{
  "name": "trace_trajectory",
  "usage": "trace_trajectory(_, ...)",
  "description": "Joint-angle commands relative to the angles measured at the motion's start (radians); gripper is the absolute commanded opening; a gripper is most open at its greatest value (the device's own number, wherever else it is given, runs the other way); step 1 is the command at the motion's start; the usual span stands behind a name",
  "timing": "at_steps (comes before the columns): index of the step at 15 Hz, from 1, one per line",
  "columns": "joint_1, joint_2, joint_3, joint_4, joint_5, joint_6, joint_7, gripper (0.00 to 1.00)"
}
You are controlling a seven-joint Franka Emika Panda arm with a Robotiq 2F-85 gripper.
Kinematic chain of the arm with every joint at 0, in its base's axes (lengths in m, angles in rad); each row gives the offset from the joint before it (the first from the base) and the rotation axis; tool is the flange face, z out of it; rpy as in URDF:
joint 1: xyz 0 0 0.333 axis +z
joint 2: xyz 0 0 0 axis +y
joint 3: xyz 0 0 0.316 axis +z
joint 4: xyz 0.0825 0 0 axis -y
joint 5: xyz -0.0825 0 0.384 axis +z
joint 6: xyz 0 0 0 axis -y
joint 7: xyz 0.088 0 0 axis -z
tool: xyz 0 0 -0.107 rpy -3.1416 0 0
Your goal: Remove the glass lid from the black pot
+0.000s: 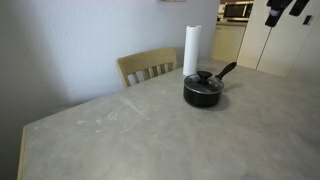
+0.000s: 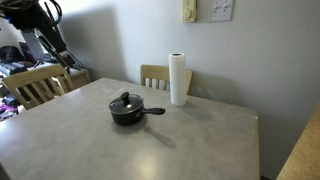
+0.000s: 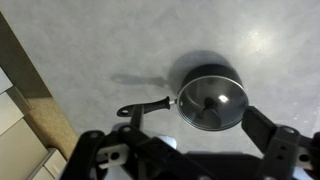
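The glass lid (image 3: 212, 101) sits on the black pot (image 2: 126, 112) on the grey table (image 1: 150, 130). In the wrist view both lie apart from the pincer (image 3: 178, 135), framed between its spread, empty jaws. There is one lid, one pot, one paper-towel roll (image 2: 178, 80) and two chairs (image 2: 35, 85).

The gripper (image 3: 178, 138) is matte black, its angular linked fingers (image 3: 272, 140) marked by round pivot holes. In an exterior view the arm (image 2: 42, 32) looks dark, perhaps draped with looped black cables.
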Motion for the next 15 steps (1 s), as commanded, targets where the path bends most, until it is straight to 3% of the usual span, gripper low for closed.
trace_trajectory(1,0.046,0.027,-0.054,0.031,0.069,-0.044,-0.084,1.00)
trace_trajectory(6,0.092,0.123,-0.160,0.126,0.237,-0.179,-0.349,1.00)
trace_trajectory(11,0.091,0.280,-0.193,0.266,0.239,-0.320,-0.492,1.00)
trace_trajectory(14,0.103,0.352,-0.184,0.304,0.227,-0.259,-0.623,1.00)
trace_trajectory(15,0.094,0.292,-0.185,0.254,0.220,-0.269,-0.553,1.00)
